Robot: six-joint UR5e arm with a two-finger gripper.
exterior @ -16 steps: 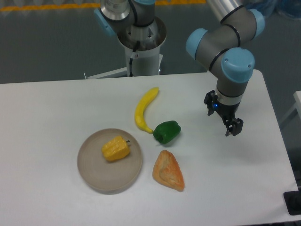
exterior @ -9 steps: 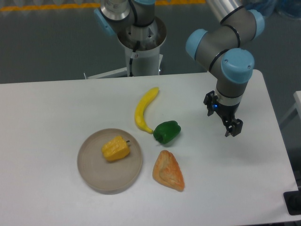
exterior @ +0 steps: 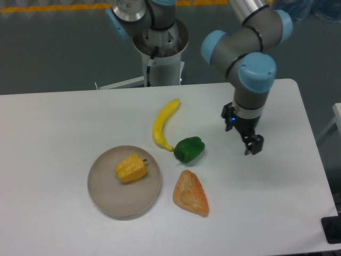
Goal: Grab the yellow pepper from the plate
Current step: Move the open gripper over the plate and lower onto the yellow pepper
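The yellow pepper (exterior: pixel 131 168) lies on the round beige-grey plate (exterior: pixel 109 194) at the lower left of the white table, its short dark stem pointing right. My gripper (exterior: pixel 252 146) hangs over the table well to the right of the plate, past the green pepper. Its dark fingers point down and hold nothing. From this angle the gap between the fingers is too small to read as open or shut.
A long yellow banana (exterior: pixel 163 124) lies above the plate, its lower tip beside a glossy green pepper (exterior: pixel 189 149). An orange-brown bread wedge (exterior: pixel 191 193) sits right of the plate. The arm's base column (exterior: pixel 160 53) stands behind the table's far edge.
The arm and gripper have shifted a little to the left and slightly up, toward the green pepper. The objects on the table have not moved.
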